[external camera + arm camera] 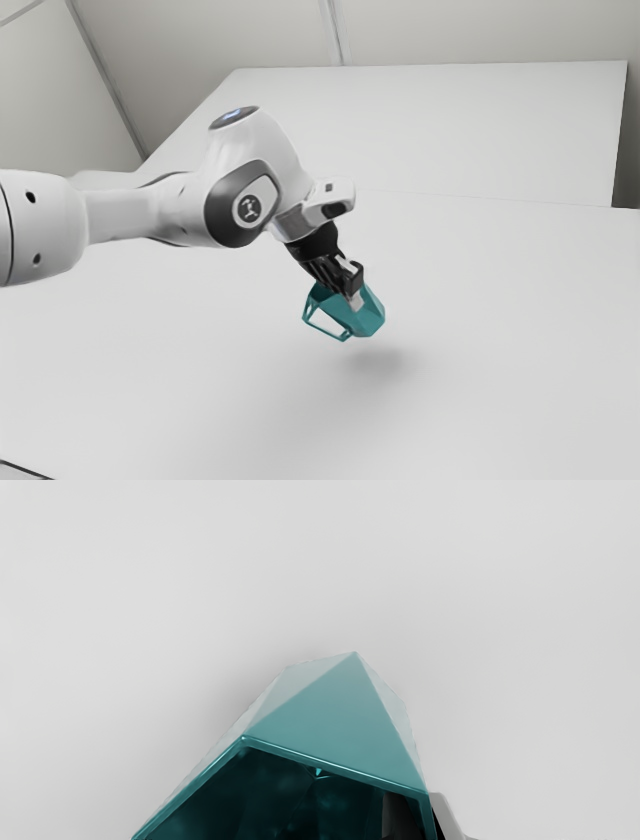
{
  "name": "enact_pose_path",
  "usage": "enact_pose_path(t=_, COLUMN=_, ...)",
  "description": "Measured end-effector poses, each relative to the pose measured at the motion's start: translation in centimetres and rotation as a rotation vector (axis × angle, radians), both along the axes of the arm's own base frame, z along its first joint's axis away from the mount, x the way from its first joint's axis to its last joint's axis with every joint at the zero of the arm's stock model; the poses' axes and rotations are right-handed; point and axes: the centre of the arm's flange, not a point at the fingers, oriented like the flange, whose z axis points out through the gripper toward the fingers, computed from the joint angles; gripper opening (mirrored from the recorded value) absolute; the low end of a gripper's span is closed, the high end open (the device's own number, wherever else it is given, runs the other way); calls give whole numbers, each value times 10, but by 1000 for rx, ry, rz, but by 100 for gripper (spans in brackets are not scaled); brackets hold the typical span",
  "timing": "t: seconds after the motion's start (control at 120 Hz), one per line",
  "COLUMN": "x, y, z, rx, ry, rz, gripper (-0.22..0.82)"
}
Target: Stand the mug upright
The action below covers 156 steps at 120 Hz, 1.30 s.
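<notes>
We've got the claw [353, 291] clamped on the teal mug [370, 314] wall, one finger in, one out; mug's tilted, prob. off the bench [480, 400] going by its shadow. We should level the base slowly w/o twisting the grip, lower it, & release only once it's flat.

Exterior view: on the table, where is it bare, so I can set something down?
Bare table stretches from the mug to the exterior view's right edge, and from the mug's shadow toward the bottom edge. It is crowded around the mug, where the fingers clamp its wall, and along the arm.
</notes>
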Motion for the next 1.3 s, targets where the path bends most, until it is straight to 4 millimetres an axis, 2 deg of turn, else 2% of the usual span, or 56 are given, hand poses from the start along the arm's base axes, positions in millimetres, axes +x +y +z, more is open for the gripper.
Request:
enact_pose_path(t=0.2, x=-2, y=35, z=-2, rx=89, ry=32, rz=63, gripper=-18)
enact_pose_path(t=0.4, x=-7, y=59, z=-5, rx=173, ry=50, rz=105, gripper=-18)
enact_pose_path(t=0.933, x=-15, y=117, z=-10, rx=317, ry=55, rz=236, gripper=-18)
enact_pose_path(t=1.3, x=-7, y=150, z=-21, rx=342, ry=79, rz=325, gripper=-18)
